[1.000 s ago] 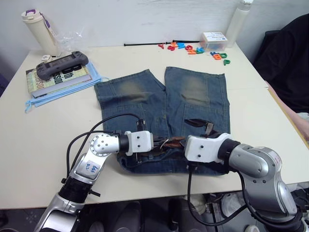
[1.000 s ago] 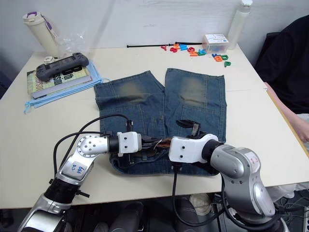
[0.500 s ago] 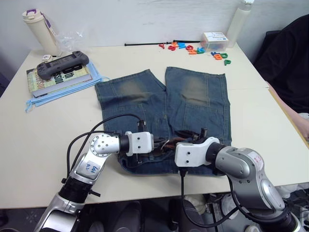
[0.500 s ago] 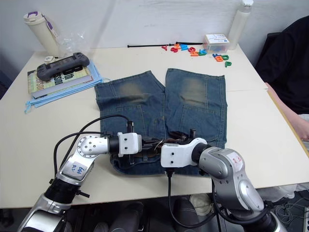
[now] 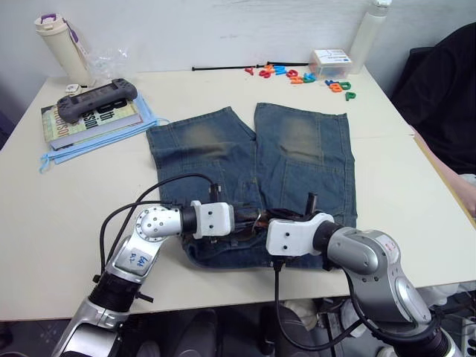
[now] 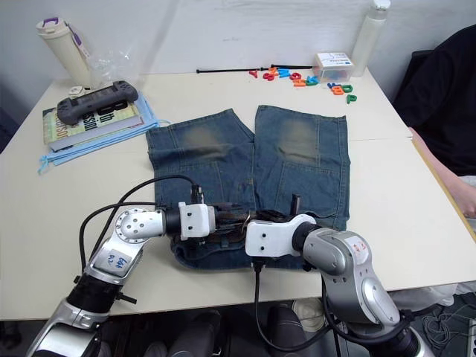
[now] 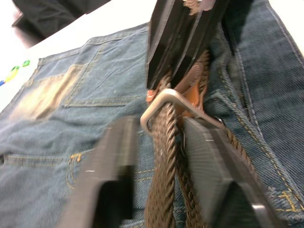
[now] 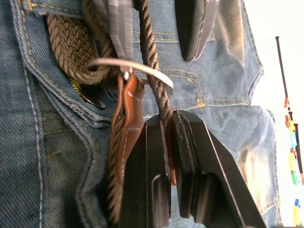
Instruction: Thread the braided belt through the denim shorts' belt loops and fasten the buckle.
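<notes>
- Bright, even indoor light covers the table [image 5: 67,201], with no strong glare.
- Shadows are soft and short, lying close under the arms and along the near edge of the denim shorts [image 5: 253,160].
- In the left wrist view the near fingers [image 7: 111,175] are blurred; the buckle [image 7: 166,102] is sharper.
- The right wrist view's pale tabletop corner is overexposed.

Cream table [image 5: 59,208] against a plain white wall [image 5: 201,30], a seated person's dark sleeve [image 5: 446,82] beside it
</notes>
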Robot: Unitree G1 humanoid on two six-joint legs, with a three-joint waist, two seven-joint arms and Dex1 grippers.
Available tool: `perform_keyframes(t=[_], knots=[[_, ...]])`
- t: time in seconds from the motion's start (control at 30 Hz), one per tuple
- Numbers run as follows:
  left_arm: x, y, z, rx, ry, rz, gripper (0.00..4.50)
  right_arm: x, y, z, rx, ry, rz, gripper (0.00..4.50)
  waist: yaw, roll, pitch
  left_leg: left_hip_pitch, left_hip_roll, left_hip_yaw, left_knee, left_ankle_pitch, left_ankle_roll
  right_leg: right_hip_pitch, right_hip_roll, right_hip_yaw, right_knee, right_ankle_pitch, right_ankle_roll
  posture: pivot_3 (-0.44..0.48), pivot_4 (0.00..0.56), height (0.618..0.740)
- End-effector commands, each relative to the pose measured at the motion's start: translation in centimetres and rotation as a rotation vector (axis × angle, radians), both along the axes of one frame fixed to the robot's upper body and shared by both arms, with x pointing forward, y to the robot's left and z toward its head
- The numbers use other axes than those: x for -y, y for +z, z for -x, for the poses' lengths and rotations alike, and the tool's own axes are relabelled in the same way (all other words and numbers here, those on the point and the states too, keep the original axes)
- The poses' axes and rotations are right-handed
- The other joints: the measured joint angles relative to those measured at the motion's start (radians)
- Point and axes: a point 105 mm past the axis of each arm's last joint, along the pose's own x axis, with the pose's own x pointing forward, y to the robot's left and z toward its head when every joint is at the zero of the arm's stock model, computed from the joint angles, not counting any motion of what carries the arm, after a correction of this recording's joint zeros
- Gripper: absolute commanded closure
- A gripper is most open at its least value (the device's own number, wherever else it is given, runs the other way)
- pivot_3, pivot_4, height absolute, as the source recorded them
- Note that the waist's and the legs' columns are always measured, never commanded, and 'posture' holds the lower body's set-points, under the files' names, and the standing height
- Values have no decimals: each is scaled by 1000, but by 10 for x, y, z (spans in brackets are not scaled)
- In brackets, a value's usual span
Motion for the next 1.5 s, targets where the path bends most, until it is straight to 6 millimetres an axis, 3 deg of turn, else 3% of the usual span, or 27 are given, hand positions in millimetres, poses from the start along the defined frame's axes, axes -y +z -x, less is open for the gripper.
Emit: perform_keyframes(t=[0.03, 0.2, 0.3, 0.47, 0.9, 1.4, 1.5], knots=[[-8, 19, 14, -27, -17, 91, 2235, 6, 16, 0, 77, -35, -16, 4500, -1, 0, 0, 0, 0, 0, 0, 0, 0, 0, 0, 0, 0, 0, 0, 0, 150, 659], [-41, 38, 21, -190, 74, 249, 2235, 11, 18, 2, 93, -57, -20, 4500, -1, 0, 0, 0, 1, -1, 0, 0, 0, 0, 0, -1, 0, 0, 0, 0, 150, 659], [-74, 34, 20, -306, 169, 246, 2235, 14, 16, 5, 93, -71, -29, 4500, -1, 0, 0, 0, 1, -1, 0, 0, -1, 0, 0, -1, 0, 0, -1, 0, 150, 659], [-99, 14, 21, -427, 234, 183, 2235, 13, 13, 7, 89, -83, -48, 4500, 1, 0, 0, 1, 1, -1, -1, -1, 0, 1, 0, -1, -1, -1, -1, 0, 150, 659], [-78, -10, 25, -449, 148, 66, 2235, 14, 12, 12, 89, -100, -53, 4500, 0, 0, 0, 0, 1, -1, -1, -3, 0, 1, 0, -1, -2, -1, -1, 0, 150, 659], [-87, -43, 21, -449, 151, -164, 2235, 16, 13, 12, 96, -121, -51, 4500, -1, 0, 0, 0, 1, -1, -1, -3, 1, 1, 0, -1, -2, -1, -1, 0, 150, 659], [-86, -43, 25, -479, 133, -167, 3514, 18, 15, 11, 102, -129, -54, 4500, -1, 0, 0, 1, 2, -1, -1, -3, 1, 1, 1, -1, -1, -1, -1, 0, 150, 659]])
